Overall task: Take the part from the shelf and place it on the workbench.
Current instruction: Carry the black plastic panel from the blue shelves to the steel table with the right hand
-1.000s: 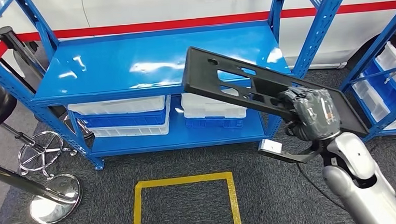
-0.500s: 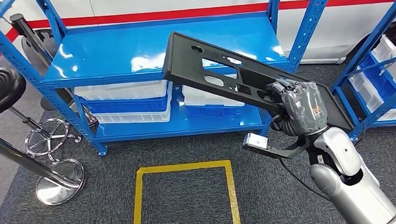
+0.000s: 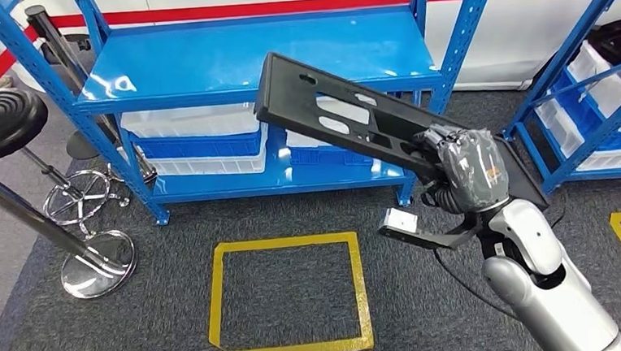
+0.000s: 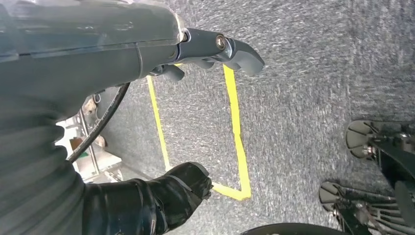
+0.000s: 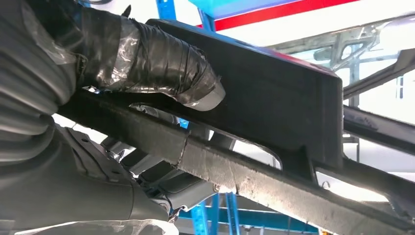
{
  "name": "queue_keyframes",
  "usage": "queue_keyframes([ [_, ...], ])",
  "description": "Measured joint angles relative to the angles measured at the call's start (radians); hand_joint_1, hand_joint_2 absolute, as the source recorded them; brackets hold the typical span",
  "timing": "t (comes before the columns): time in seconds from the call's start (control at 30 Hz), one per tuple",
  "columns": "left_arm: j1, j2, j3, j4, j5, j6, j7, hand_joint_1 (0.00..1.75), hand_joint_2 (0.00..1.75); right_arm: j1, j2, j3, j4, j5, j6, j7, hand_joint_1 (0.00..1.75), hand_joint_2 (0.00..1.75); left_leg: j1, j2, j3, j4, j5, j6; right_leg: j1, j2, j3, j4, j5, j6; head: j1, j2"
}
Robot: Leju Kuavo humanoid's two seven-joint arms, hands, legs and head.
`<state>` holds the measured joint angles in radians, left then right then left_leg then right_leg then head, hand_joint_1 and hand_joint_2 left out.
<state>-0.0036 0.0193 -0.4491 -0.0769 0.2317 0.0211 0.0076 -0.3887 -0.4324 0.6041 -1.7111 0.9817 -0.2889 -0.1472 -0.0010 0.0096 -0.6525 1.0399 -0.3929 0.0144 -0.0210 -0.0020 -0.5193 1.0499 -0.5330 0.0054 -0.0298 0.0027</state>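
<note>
The part (image 3: 327, 101) is a long flat black panel with several cutouts. My right hand (image 3: 470, 170) grips it near one end and holds it tilted in the air, in front of the blue shelf (image 3: 227, 62) and clear of its top deck. In the right wrist view the taped dark fingers (image 5: 147, 63) wrap over the part (image 5: 284, 103) from close up. My left hand (image 4: 122, 58) hangs over the grey carpet with its thumb and dark fingers apart and nothing between them.
White and blue bins (image 3: 186, 122) fill the shelf's lower level. A black stool (image 3: 3, 121) with a chrome base (image 3: 97, 266) stands at the left. A yellow taped square (image 3: 286, 295) marks the carpet ahead. Another blue rack (image 3: 588, 101) stands at the right.
The whole view has shifted: the shelf sits higher in the picture and more carpet shows. The part stays in my right hand, now a little further left in the picture.
</note>
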Motion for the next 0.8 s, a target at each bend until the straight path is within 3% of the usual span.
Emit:
queue_keyframes([
  [0.03,-0.001,0.0,-0.002,0.008,0.002,-0.001,-0.004,0.0,1.75,-0.003,0.0,0.0,0.003,-0.004,0.0,0.002,1.75,1.75,0.001,-0.001,-0.005,0.003,-0.003,-0.006,-0.001,-0.002,-0.009,-0.004,0.011,-0.008,0.0,0.0],
  [0.07,-0.001,0.0,-0.003,0.015,0.004,-0.002,-0.006,0.0,1.75,-0.004,0.001,0.0,0.006,-0.007,0.0,0.005,1.75,1.75,0.003,-0.003,-0.014,0.016,-0.025,-0.012,-0.003,-0.004,-0.02,-0.007,0.023,-0.018,0.0,0.0],
  [0.1,-0.001,0.001,-0.005,0.021,0.006,-0.003,-0.008,0.0,1.75,-0.006,0.002,0.0,0.008,-0.01,0.001,0.008,1.75,1.75,0.004,-0.004,-0.027,0.047,-0.065,-0.018,-0.005,-0.007,-0.033,-0.01,0.036,-0.027,0.0,0.0],
  [0.17,-0.002,0.001,-0.009,0.029,0.008,-0.004,-0.011,0.0,1.75,-0.007,0.003,0.0,0.011,-0.014,0.002,0.012,1.75,1.75,0.008,-0.005,-0.057,0.16,-0.167,-0.028,-0.004,-0.008,-0.06,-0.01,0.061,-0.035,0.0,0.0],
  [0.2,-0.002,0.001,-0.011,0.032,0.009,-0.004,-0.013,0.0,1.75,-0.007,0.004,0.0,0.013,-0.015,0.002,0.014,1.75,1.75,0.009,-0.005,-0.068,0.221,-0.198,-0.031,-0.003,-0.008,-0.075,-0.009,0.074,-0.035,0.0,0.0],
  [0.23,-0.003,0.001,-0.013,0.036,0.01,-0.005,-0.015,0.0,1.75,-0.007,0.005,0.0,0.015,-0.015,0.003,0.016,1.75,1.75,0.01,-0.005,-0.068,0.265,-0.203,-0.033,-0.002,-0.009,-0.092,-0.007,0.086,-0.035,0.0,0.0],
  [0.27,-0.003,0.002,-0.014,0.038,0.01,-0.005,-0.017,0.0,1.75,-0.007,0.006,0.0,0.016,-0.016,0.003,0.018,1.75,1.75,0.01,-0.005,-0.054,0.28,-0.187,-0.034,-0.001,-0.009,-0.109,-0.005,0.097,-0.033,0.0,0.0],
  [0.3,-0.003,0.003,-0.017,0.039,0.011,-0.005,-0.019,0.0,1.75,-0.007,0.006,0.0,0.017,-0.015,0.004,0.021,1.75,1.75,0.01,-0.005,-0.024,0.261,-0.158,-0.034,-0.002,-0.009,-0.125,-0.002,0.107,-0.031,0.0,0.0],
  [0.33,-0.004,0.005,-0.019,0.04,0.013,-0.005,-0.021,0.0,1.75,-0.007,0.007,0.0,0.017,-0.015,0.006,0.024,1.75,1.75,0.011,-0.005,0.023,0.208,-0.132,-0.032,-0.002,-0.01,-0.14,0.001,0.117,-0.028,0.0,0.0],
  [0.4,-0.005,0.009,-0.024,0.042,0.017,-0.007,-0.025,0.0,1.75,-0.008,0.01,0.0,0.017,-0.014,0.012,0.031,1.75,1.75,0.009,-0.01,0.132,0.056,-0.13,-0.024,0.0,-0.01,-0.159,0.004,0.136,-0.018,0.0,0.0],
  [0.43,-0.005,0.011,-0.025,0.044,0.019,-0.008,-0.026,0.0,1.75,-0.01,0.012,0.0,0.017,-0.013,0.016,0.034,1.75,1.75,0.006,-0.012,0.167,-0.002,-0.14,-0.019,0.0,-0.01,-0.162,0.002,0.147,-0.013,0.0,0.0],
  [0.47,-0.005,0.013,-0.027,0.045,0.02,-0.01,-0.028,0.0,1.75,-0.013,0.015,0.0,0.018,-0.013,0.02,0.037,1.75,1.75,0.003,-0.013,0.183,-0.035,-0.148,-0.015,-0.001,-0.01,-0.163,-0.003,0.158,-0.006,0.0,0.0],
  [0.53,-0.005,0.017,-0.03,0.049,0.027,-0.017,-0.029,0.0,1.75,-0.023,0.023,0.001,0.022,-0.011,0.031,0.04,1.75,1.75,0.004,-0.011,0.174,-0.049,-0.13,-0.004,-0.002,-0.009,-0.166,-0.014,0.176,0.006,0.0,0.0],
  [0.57,-0.006,0.019,-0.032,0.05,0.03,-0.02,-0.029,0.0,1.75,-0.029,0.027,0.002,0.025,-0.01,0.036,0.042,1.75,1.75,0.006,-0.008,0.166,-0.053,-0.118,0.005,-0.002,-0.007,-0.173,-0.008,0.164,0.01,0.0,0.0],
  [0.6,-0.008,0.021,-0.034,0.051,0.034,-0.023,-0.029,0.0,1.75,-0.036,0.031,0.003,0.029,-0.009,0.042,0.044,1.75,1.75,0.007,-0.005,0.155,-0.056,-0.103,0.015,-0.001,-0.005,-0.184,0.017,0.129,0.012,0.0,0.0],
  [0.63,-0.009,0.023,-0.037,0.051,0.037,-0.027,-0.029,0.0,1.75,-0.044,0.036,0.005,0.032,-0.008,0.046,0.045,1.75,1.75,0.008,-0.001,0.142,-0.056,-0.091,0.023,-0.002,-0.004,-0.199,0.065,0.078,0.013,0.001,0.0],
  [0.7,-0.01,0.027,-0.042,0.052,0.04,-0.03,-0.029,0.0,1.75,-0.055,0.046,0.009,0.04,-0.005,0.052,0.049,1.75,1.75,0.004,0.001,0.109,-0.049,-0.069,0.031,-0.002,-0.003,-0.227,0.196,-0.014,0.015,0.001,0.0],
  [0.73,-0.009,0.029,-0.044,0.052,0.041,-0.031,-0.029,0.0,1.75,-0.059,0.05,0.01,0.044,-0.005,0.054,0.05,1.75,1.75,0.002,0.001,0.092,-0.044,-0.06,0.032,-0.002,-0.003,-0.23,0.247,-0.028,0.016,0.001,0.0],
  [0.77,-0.009,0.03,-0.046,0.052,0.042,-0.031,-0.029,0.0,1.75,-0.061,0.053,0.011,0.048,-0.004,0.055,0.051,1.75,1.75,0.0,0.002,0.076,-0.038,-0.052,0.031,-0.002,-0.003,-0.221,0.272,-0.019,0.015,0.001,0.0],
  [0.8,-0.009,0.031,-0.047,0.053,0.044,-0.031,-0.029,0.0,1.75,-0.064,0.056,0.011,0.052,-0.004,0.055,0.052,1.75,1.75,-0.002,0.001,0.059,-0.032,-0.045,0.031,-0.001,-0.003,-0.196,0.263,0.005,0.013,0.001,0.0],
])
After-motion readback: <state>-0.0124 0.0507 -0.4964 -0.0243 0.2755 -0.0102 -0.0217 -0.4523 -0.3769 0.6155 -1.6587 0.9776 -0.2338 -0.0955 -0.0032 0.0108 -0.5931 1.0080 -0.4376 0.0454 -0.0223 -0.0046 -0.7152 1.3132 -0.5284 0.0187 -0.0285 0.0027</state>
